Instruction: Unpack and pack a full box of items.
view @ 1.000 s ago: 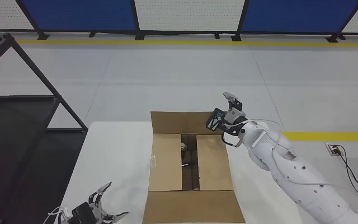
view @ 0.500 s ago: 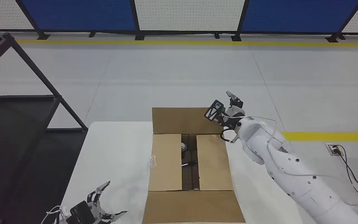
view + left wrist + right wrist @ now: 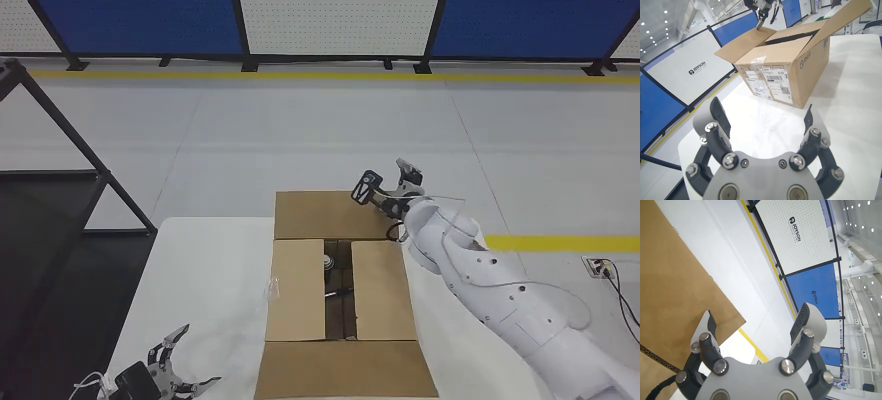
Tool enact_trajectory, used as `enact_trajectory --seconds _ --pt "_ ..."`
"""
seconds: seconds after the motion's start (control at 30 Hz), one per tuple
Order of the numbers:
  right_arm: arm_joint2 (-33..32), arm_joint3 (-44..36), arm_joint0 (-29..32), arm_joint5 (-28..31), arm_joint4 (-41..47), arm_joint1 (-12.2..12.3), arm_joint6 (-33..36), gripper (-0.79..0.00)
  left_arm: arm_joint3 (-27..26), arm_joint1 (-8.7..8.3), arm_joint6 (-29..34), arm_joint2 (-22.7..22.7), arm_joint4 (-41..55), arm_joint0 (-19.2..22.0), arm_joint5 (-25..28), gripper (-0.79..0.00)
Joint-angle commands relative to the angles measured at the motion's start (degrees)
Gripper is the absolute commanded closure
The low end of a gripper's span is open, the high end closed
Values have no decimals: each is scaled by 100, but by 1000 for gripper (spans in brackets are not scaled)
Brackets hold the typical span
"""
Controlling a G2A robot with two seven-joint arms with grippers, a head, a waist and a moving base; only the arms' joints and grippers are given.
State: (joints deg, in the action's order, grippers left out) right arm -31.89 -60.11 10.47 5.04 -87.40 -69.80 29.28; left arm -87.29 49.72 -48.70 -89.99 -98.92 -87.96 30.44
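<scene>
A brown cardboard box (image 3: 340, 340) sits on the white table (image 3: 210, 290). Its two long flaps lie nearly closed with a narrow gap, and dark items (image 3: 334, 278) show through it. The far flap (image 3: 325, 214) folds outward. My right gripper (image 3: 386, 184) is open at that flap's far right corner; in the right wrist view (image 3: 755, 321) one finger (image 3: 710, 323) lies over the flap (image 3: 677, 285), the other off its edge. My left gripper (image 3: 172, 368) hangs open and holds nothing over the table's near left corner, facing the box's labelled side (image 3: 772, 83).
A black rack (image 3: 50, 250) stands left of the table. Blue and white partition panels (image 3: 340, 25) line the back behind a yellow floor stripe (image 3: 330, 74). Bare tabletop lies between the left gripper and the box.
My right gripper has moved left and farther back along the far flap, and the flap has folded a little more outward. My left gripper has drifted slightly toward the table's left edge.
</scene>
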Motion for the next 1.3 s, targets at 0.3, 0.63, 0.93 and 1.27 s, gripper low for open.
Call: enact_trajectory --seconds 0.3,0.63,0.93,1.27 --pt "102 306 -71 8 -21 -183 57 -785 33 -2 -6 -12 -18 -49 -3 -785" --pt "-110 114 54 -25 74 -205 370 -785 -36 -5 20 -9 -15 -31 75 -785" --pt "-213 497 -65 -240 187 -438 1118 -785 -46 -8 -6 -47 20 -100 73 -785" --pt "9 1525 -380 -547 370 -981 1145 -785 -27 -5 -59 -80 89 -103 37 -785"
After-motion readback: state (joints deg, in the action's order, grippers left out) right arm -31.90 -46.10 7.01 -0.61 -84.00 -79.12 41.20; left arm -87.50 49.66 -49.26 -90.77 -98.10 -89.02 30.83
